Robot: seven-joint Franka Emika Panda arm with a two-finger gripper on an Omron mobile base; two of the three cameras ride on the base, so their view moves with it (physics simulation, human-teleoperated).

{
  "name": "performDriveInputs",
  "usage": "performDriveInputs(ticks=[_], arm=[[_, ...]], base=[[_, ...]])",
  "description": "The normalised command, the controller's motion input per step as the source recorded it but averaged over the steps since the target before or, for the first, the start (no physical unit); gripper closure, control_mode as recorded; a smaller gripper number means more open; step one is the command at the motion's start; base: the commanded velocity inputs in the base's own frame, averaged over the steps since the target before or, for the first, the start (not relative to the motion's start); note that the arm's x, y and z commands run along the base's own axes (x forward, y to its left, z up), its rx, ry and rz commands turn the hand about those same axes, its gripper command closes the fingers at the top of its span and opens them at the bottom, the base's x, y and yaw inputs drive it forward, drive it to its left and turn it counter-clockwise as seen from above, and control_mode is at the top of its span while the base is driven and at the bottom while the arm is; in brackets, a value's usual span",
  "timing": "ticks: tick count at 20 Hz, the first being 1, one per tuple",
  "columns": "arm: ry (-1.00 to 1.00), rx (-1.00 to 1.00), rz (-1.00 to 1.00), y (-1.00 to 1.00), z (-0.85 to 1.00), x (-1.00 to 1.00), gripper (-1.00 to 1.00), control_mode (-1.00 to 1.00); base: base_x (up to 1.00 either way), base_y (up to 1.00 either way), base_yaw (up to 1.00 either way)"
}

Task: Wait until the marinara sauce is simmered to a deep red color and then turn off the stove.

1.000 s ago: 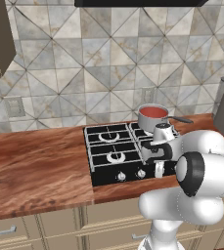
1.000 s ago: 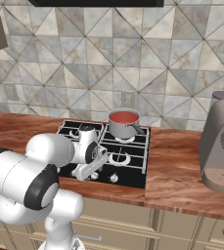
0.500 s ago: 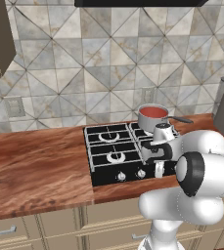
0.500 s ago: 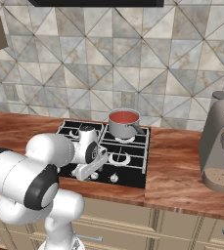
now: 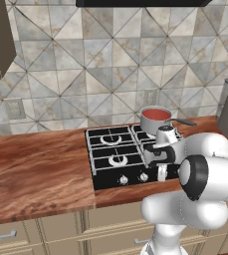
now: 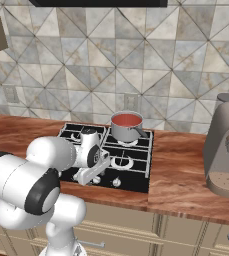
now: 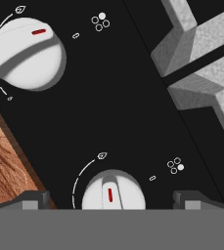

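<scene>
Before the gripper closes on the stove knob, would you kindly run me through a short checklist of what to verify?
1. Marinara sauce red in the saucepan: ok; deep enough, cannot tell.
2. Gripper open, fingertips either side of the near knob: ok.
3. Knob centred between the fingertips: ok.
4. This knob serves the saucepan's burner: cannot tell.
5. Second knob apart from the fingertips: ok.
6. Gripper low over the stove front: ok.

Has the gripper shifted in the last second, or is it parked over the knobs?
No. The gripper sits at the same spot against the stove and its front knobs as before.
</scene>
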Motion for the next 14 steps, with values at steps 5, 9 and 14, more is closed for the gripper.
performDriveInputs(ticks=[5,9,14], arm=[[0.0,0.0,0.0,0.0,0.0,0.0,-1.0,-1.0],[0.0,0.0,0.0,0.0,0.0,0.0,-1.0,-1.0],[0.0,0.0,0.0,0.0,0.0,0.0,-1.0,-1.0]], base=[[0.0,0.0,0.0],[0.0,0.0,0.0],[0.0,0.0,0.0]])
